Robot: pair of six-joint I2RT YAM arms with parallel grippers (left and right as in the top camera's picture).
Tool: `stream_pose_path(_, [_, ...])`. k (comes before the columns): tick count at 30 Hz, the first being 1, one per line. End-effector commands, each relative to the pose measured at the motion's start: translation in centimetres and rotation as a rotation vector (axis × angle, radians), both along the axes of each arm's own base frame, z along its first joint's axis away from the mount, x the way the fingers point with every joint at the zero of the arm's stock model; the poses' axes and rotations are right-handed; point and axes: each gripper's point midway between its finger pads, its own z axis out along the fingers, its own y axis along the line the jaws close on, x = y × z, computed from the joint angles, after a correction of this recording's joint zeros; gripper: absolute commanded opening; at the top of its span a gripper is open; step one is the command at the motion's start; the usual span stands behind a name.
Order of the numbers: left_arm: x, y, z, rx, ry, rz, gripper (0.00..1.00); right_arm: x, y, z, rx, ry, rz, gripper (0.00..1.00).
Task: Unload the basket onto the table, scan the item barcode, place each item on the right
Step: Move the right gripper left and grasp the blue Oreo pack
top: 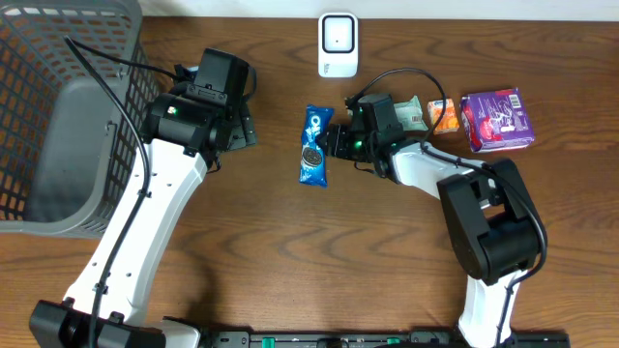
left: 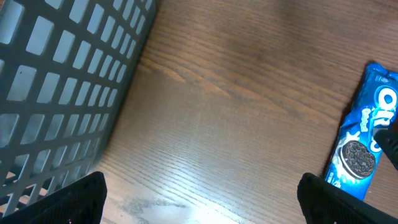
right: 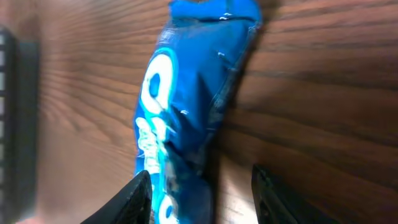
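Note:
The item, a blue Oreo packet (top: 313, 145), lies flat on the wooden table, printed face up, its barcode hidden. My right gripper (top: 335, 143) is at the packet's right edge. In the right wrist view the packet (right: 180, 106) fills the upper left and the right gripper (right: 200, 186) stands open, the left finger over the wrapper's edge and the right finger over bare wood. A white scanner (top: 338, 44) stands at the back centre. My left gripper (top: 242, 130) is to the left of the packet (left: 364, 134), and in its wrist view the left gripper (left: 199, 202) is wide open over bare table.
A grey mesh basket (top: 58, 116) fills the far left, its wall (left: 56, 81) close to the left gripper. A purple box (top: 496, 119), an orange pack (top: 444, 115) and a greenish pack (top: 411, 111) lie at the back right behind the right arm.

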Motion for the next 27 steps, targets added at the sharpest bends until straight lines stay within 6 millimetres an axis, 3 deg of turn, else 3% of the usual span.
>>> stream_pose_path(1, [0.0,0.2,0.0,0.003,-0.001,0.013,0.98,-1.4,0.8,-2.5,0.044,0.089,0.029,0.49])
stream_pose_path(5, [0.0,0.2,0.0,0.003,-0.001,0.012,0.98,-1.5,1.2,-3.0,0.054,0.100,0.029,0.47])
stream_pose_path(9, [0.0,0.2,0.0,0.003,-0.001,0.012,0.98,-1.4,1.1,-2.9,0.051,0.093,0.025,0.06])
stream_pose_path(10, [0.0,0.2,0.0,0.003,-0.001,0.012,0.98,-1.4,1.1,-2.9,0.051,0.092,0.025,0.01])
stream_pose_path(16, [0.0,0.2,0.0,0.003,-0.001,0.012,0.98,-0.8,0.7,-2.4,0.051,0.073,0.014,0.01])
stream_pose_path(20, [0.0,0.2,0.0,0.003,-0.001,0.012,0.98,0.3,-0.4,0.2,0.006,-0.035,0.037,0.01])
stream_pose_path(23, [0.0,0.2,0.0,0.003,-0.001,0.012,0.98,1.2,-2.8,2.6,-0.146,-0.134,-0.008,0.01])
stream_pose_path(27, [0.0,0.2,0.0,0.003,-0.001,0.012,0.98,1.4,-6.9,6.3,-0.477,-0.284,-0.099,0.01])
